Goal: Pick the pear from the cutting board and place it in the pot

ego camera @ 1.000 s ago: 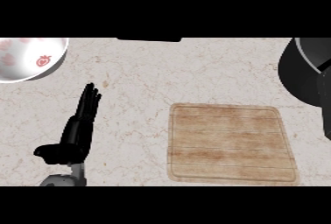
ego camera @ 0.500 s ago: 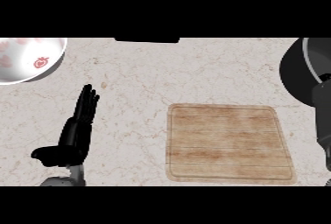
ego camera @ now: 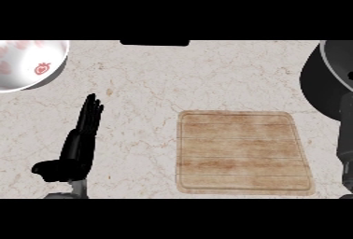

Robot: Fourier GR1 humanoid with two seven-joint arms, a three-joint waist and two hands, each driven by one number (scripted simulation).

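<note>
The wooden cutting board (ego camera: 241,151) lies right of centre with nothing on it. No pear shows anywhere. The dark pot (ego camera: 324,77) is cut off by the right edge at the upper right. My right forearm (ego camera: 345,116) rises along the right edge, in front of the pot's near side. Its hand is beyond the picture's edge. My left hand (ego camera: 79,142) rests open at the lower left, fingers straight and pointing up, well apart from the board.
A white bowl (ego camera: 27,63) with red strawberry marks sits at the upper left corner. A dark flat object (ego camera: 154,42) lies at the counter's far edge. Marbled counter stretches between the left hand and the board.
The right forearm has come further down along the right edge, in front of the pot. The board has drifted slightly left in the view. The left hand has not moved.
</note>
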